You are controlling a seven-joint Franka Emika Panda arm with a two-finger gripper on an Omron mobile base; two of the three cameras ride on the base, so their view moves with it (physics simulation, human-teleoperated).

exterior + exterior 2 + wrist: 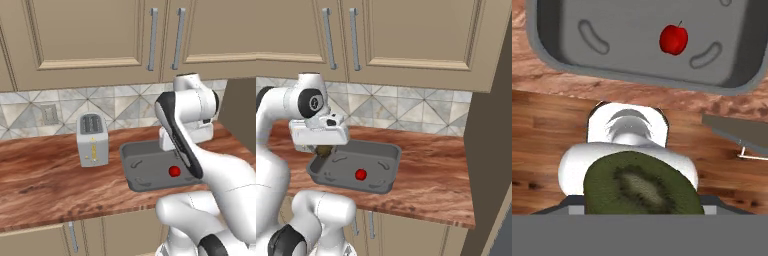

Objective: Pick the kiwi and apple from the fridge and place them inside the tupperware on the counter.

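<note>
Left to right along the surface (45,175): silver toaster (92,139) standing upright, then the tupperware (131,167) just beside it, flat on the wood. Apple (174,171) already sits inside the tupperware, toward its middle. Past that the surface runs on to a dark side panel at the right.

Gripper (322,149) hangs over the tupperware's left rear corner in the right base view. Jaws are closed on the kiwi (643,186): the hand view has the fruit right up against the camera, clamped between them, and a dark olive lump (323,149) shows under the hand in the right base view. Kiwi is off the floor of the tray, not touching it.

Risks, my read:
- Release point is near the rim rather than the centre. Let go here and the kiwi may hit the flared wall and roll out onto the surface, maybe off the front edge.
- Dropping from height: an oval fruit bounces unpredictably and could knock the apple or hop the low wall.
- Descending at the corner, the fingers could catch the rim and shove or tip the tray.

Kiwi vs target: above the tray's corner, apart from the apple, which lies well toward the middle. Looks like the last step, placement only.
</note>
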